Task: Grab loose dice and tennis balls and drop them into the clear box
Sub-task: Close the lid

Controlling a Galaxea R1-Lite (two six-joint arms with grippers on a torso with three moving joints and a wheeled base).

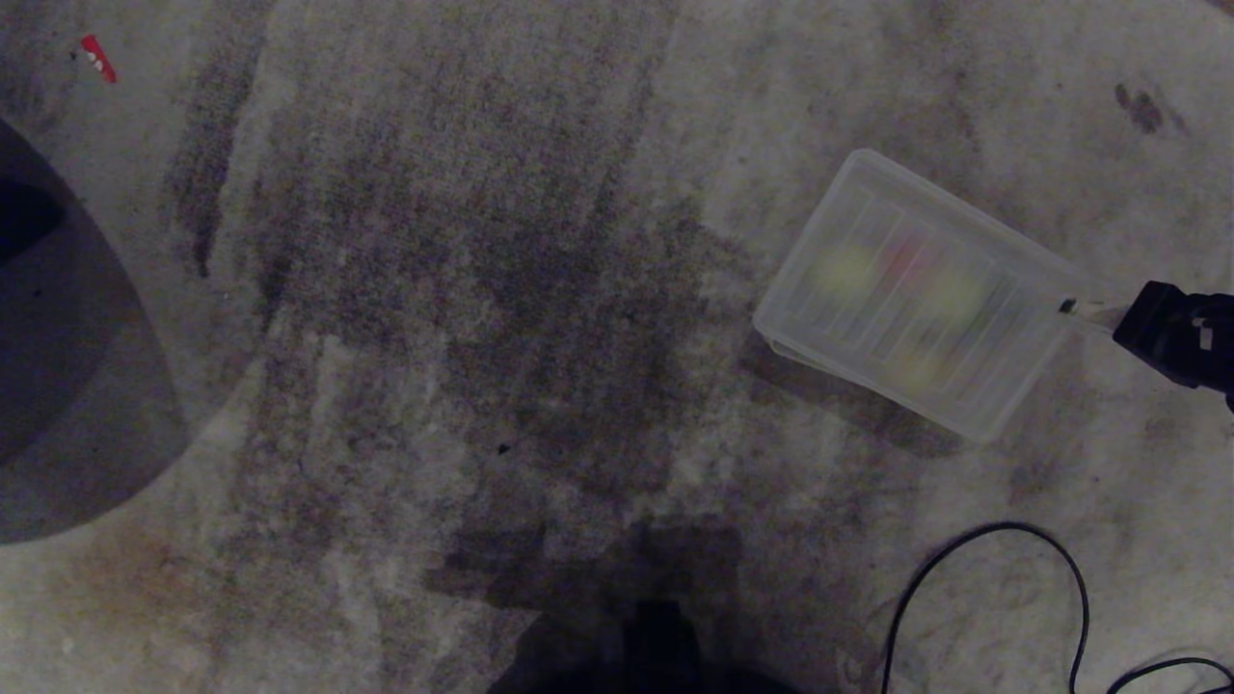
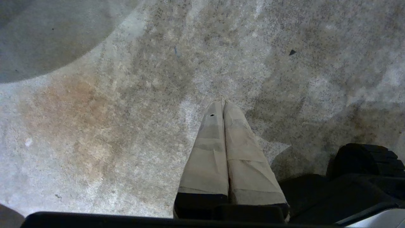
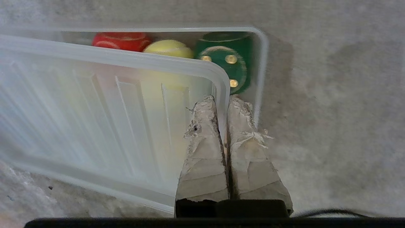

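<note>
The clear box (image 1: pixel 974 410) is sitting on the floor (image 1: pixel 501 318) over on the right, with the lid (image 1: pixel 906 289) lying tilted across its top. A tennis ball (image 3: pixel 169 48) is sitting inside between a red ball and a green dice (image 3: pixel 229 60). A cable (image 1: pixel 1003 578) is looping in front of it.

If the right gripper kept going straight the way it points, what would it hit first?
Probably the dark green dice with gold dots in the clear box; the right gripper, shut on the ribbed translucent lid, aims there.

Lid (image 3: pixel 104 104): frosted translucent plastic, ribbed. Floor (image 1: pixel 482 289): rough matt, stained. Right gripper (image 3: pixel 223 104) fingers (image 3: pixel 202 152): frayed tape wrap.
</note>
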